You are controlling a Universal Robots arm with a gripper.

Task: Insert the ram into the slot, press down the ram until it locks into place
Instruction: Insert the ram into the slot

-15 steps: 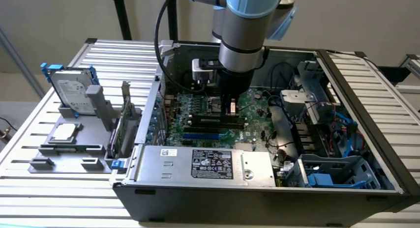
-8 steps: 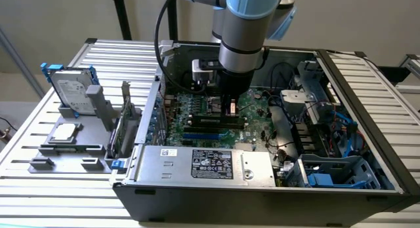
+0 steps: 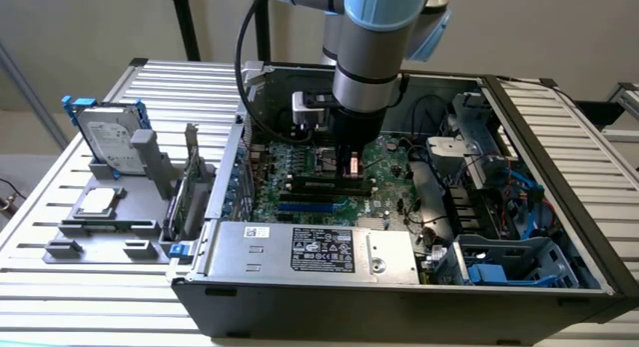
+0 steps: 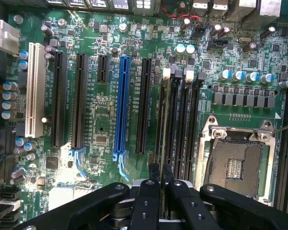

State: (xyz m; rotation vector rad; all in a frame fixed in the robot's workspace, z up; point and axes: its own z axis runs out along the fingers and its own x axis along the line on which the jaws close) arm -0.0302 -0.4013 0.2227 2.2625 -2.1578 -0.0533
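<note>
The ram (image 4: 164, 124) stands on edge between the jaws of the gripper (image 4: 161, 168), which pinch it from both sides. You see it lying along the slot (image 4: 161, 110) nearest the black expansion sockets, its far end by a pale latch (image 4: 166, 73); whether it is fully seated, you cannot tell. In the exterior view the gripper (image 3: 349, 171) reaches straight down into the open case (image 3: 399, 309) on the bench (image 3: 90, 306). The blue slot (image 4: 121, 105) runs parallel, apart from the ram. The power supply (image 3: 310, 246) carries a black-and-white label whose print you cannot read; the white lettering on the motherboard (image 4: 101, 129) is equally unreadable.
</note>
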